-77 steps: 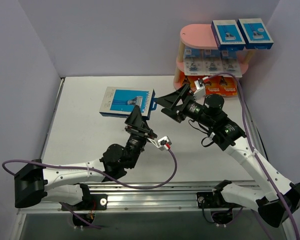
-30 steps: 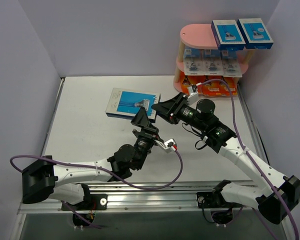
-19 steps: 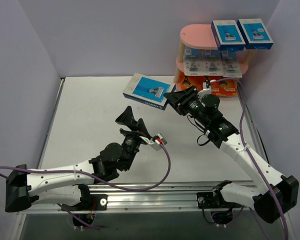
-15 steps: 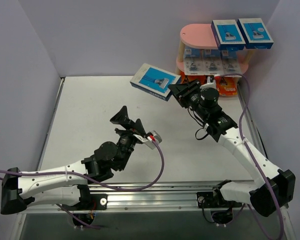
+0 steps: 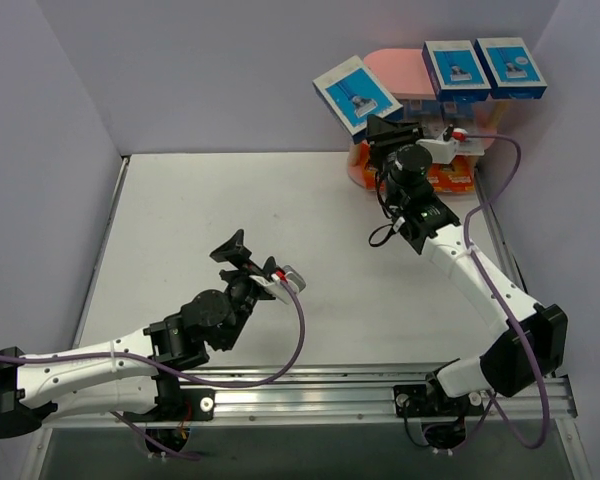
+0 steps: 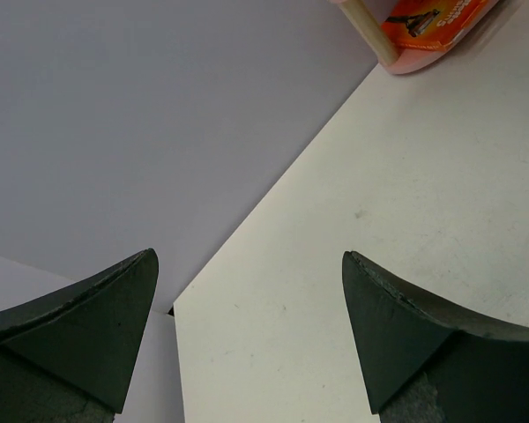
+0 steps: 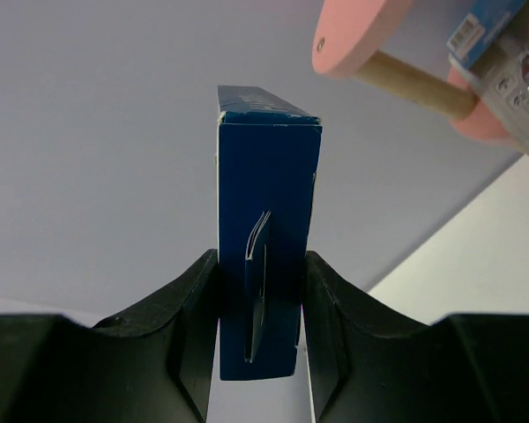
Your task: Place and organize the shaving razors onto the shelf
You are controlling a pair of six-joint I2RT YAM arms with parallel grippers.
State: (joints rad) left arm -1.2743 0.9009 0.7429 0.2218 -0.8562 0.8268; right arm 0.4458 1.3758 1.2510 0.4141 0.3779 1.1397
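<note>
- Clamped in right gripper (image 5: pixel 382 128): blue box (image 5: pixel 355 95), held high just left of shelf (image 5: pixel 405 68) top.
- Left gripper (image 5: pixel 237 250) spread wide, empty, well short of shelf.
- Risk: clipping shelf edge, shoving the two boxes (image 5: pixel 456 67) there off.

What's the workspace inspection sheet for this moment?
Surface: white table, bare where visible.
Job's things: pink shelf holds two blue boxes on top, blister cards mid tier, orange packs at bottom; third blue box raised left of the top board.
Clutter: nothing seen.
Grippers: right gripper jaws shut on third blue box; left gripper jaws open, empty.
Cables: purple cable on each arm; right one loops near shelf's right end.
Surroundings: lilac walls, metal rail at near edge.
</note>
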